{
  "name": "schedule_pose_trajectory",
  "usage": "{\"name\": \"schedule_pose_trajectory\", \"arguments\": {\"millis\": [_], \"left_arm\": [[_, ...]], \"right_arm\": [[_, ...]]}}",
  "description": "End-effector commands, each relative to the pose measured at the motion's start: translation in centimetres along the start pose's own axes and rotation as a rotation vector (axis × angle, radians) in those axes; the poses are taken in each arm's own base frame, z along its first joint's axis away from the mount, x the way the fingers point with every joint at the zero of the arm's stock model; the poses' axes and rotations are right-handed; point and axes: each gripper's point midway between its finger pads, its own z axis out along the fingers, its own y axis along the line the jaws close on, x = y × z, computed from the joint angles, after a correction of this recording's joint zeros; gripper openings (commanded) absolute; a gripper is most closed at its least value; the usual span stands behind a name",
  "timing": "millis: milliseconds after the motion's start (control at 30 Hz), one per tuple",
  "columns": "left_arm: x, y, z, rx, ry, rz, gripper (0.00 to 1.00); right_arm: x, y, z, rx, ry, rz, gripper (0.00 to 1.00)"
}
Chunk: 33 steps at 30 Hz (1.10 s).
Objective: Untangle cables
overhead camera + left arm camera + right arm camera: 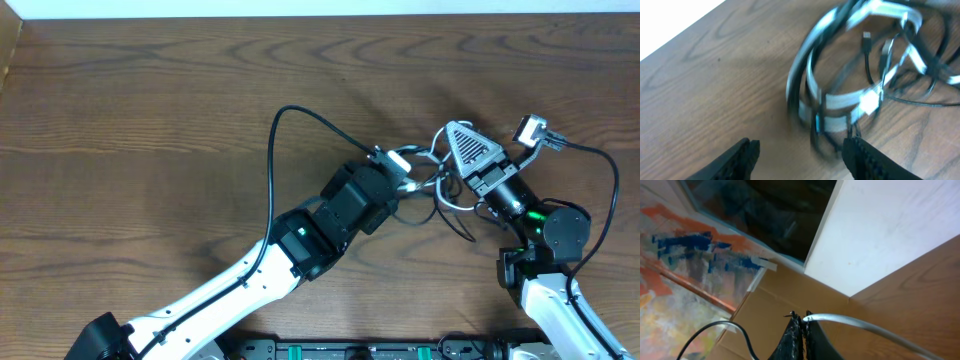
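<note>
Cables (432,190) bunched at 3 o'clock from table (150,120) centre, mid-separation: right gripper (801,317) pinched on white cable (855,322), left gripper (800,150) partly spread, empty, at the bunch's 9 o'clock; next likely needs left to regrip and draw away.

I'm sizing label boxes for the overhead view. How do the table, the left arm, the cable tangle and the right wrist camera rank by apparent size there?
Largest to smallest:
1. table
2. left arm
3. cable tangle
4. right wrist camera
The arm rides nearer the camera, yet the order is clear.
</note>
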Motion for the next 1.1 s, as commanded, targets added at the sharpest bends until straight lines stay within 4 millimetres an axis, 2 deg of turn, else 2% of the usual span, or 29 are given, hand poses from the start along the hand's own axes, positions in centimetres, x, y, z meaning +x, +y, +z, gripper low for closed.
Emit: {"name": "schedule_pose_trajectory", "arguments": {"millis": [0,167,367,700,867,1067], "left_arm": [[-0.8,0.1,-0.3,-0.005,-0.028,-0.002,0.63],[-1.5,0.1,-0.3,-0.006,-0.055,-0.006,0.7],[-2.1,0.2,-0.3,-0.01,-0.077,0.06,0.72],[-4.4,0.3,-0.6,-0.014,-0.174,0.038,0.76],[-4.0,0.2,-0.1,-0.015,-0.158,0.042,0.76],[-2.6,-0.3,1.8,-0.013,-0.106,0.056,0.76]], "right_arm": [[-0.2,1.3,0.3,-0.035,0.02,0.056,0.01],[0.2,1.7,0.3,-0.047,0.048,0.161,0.01],[0.8,3.1,0.1,-0.096,0.094,0.248,0.01],[2.0,3.3,0.0,-0.089,0.174,0.358,0.01],[2.2,4.0,-0.2,-0.11,0.197,0.371,0.01],[1.8,5.6,-0.8,-0.164,0.211,0.399,0.01]]}}
